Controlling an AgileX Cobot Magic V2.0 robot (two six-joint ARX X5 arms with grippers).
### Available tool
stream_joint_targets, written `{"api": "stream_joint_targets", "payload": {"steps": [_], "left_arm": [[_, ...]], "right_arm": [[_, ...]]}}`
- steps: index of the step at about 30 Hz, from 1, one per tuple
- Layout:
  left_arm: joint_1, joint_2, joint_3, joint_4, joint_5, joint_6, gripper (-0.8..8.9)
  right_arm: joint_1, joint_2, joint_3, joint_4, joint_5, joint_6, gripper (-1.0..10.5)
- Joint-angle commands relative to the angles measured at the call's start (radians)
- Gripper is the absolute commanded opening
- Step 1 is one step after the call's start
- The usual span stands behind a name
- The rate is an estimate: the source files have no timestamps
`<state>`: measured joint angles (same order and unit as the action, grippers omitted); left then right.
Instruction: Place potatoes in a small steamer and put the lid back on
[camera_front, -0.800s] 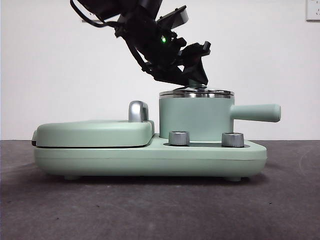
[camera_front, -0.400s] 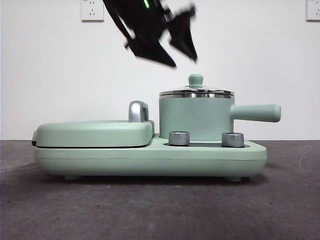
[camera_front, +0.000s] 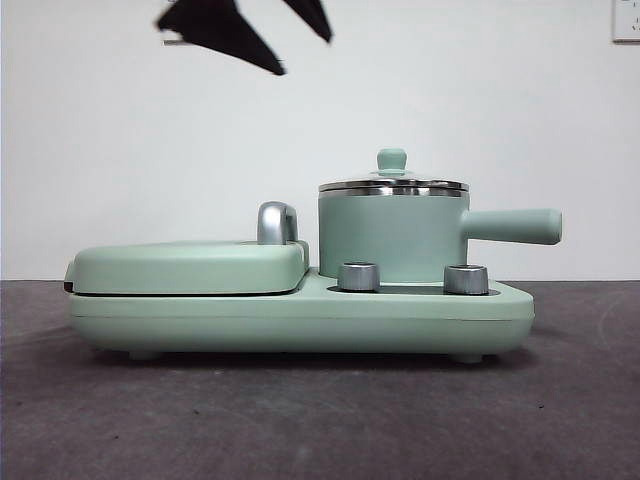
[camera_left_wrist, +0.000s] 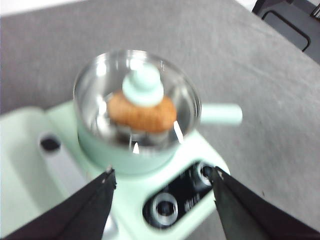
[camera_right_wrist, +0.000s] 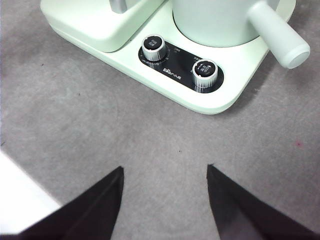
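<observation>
The small mint-green steamer (camera_front: 392, 236) stands on the right of the cooker base, its straight handle (camera_front: 512, 226) pointing right. The glass lid (camera_front: 392, 184) with its green knob (camera_front: 391, 159) sits on the steamer's rim. In the left wrist view the orange-brown potato (camera_left_wrist: 142, 112) lies inside the steamer (camera_left_wrist: 125, 155) under the lid's knob (camera_left_wrist: 143, 86). My left gripper (camera_left_wrist: 161, 176) is open and empty, well above the steamer; it shows in the front view (camera_front: 280, 35) at the top edge. My right gripper (camera_right_wrist: 165, 172) is open and empty above the table in front of the cooker.
The flat mint-green griddle (camera_front: 188, 265) with its chrome handle (camera_front: 276, 222) takes up the left half of the cooker base (camera_front: 300, 320). Two steel dials (camera_front: 359, 276) stand at the front of the base, also in the right wrist view (camera_right_wrist: 205, 69). Dark grey table around.
My left gripper has let go of the lid's knob and risen up and to the left, almost out of the front view. The lid stays on the steamer.
</observation>
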<state>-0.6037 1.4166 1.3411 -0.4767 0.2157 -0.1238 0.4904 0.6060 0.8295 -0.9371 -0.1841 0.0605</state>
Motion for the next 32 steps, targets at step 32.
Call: {"api": "stream_joint_targets", "payload": {"steps": [32], "left_arm": [[0.015, -0.886, -0.602, -0.13, -0.089, -0.042, 0.06]], "right_arm": [[0.006, 0.143, 0.008, 0.161, -0.163, 0.041, 0.2]]}}
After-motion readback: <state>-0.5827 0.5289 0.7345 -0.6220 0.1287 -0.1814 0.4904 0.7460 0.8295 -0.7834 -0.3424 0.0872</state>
